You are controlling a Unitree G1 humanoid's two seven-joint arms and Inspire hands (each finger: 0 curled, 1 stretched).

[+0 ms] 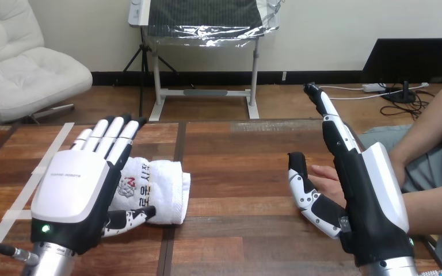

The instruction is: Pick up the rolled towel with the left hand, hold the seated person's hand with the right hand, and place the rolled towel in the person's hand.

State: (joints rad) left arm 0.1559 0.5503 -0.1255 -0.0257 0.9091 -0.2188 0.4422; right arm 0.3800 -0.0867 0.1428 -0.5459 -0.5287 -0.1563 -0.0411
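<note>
A white rolled towel point(162, 190) with red and black print lies on the wooden table point(247, 236), left of centre. My left hand point(75, 192) is over the towel's left part, fingers straight and pointing away, with the thumb by the towel's near edge. At the right, my right hand point(374, 195) stands on edge and open, fingers straight and thumb spread to the left. The person's hand point(325, 172) is held up between that thumb and the palm, mostly hidden behind my hand. No finger is curled round it.
The person's forearms point(434, 207) come in from the right edge. Pale tape strips point(37, 175) run across the table's left part. The table's far edge is just beyond my fingertips.
</note>
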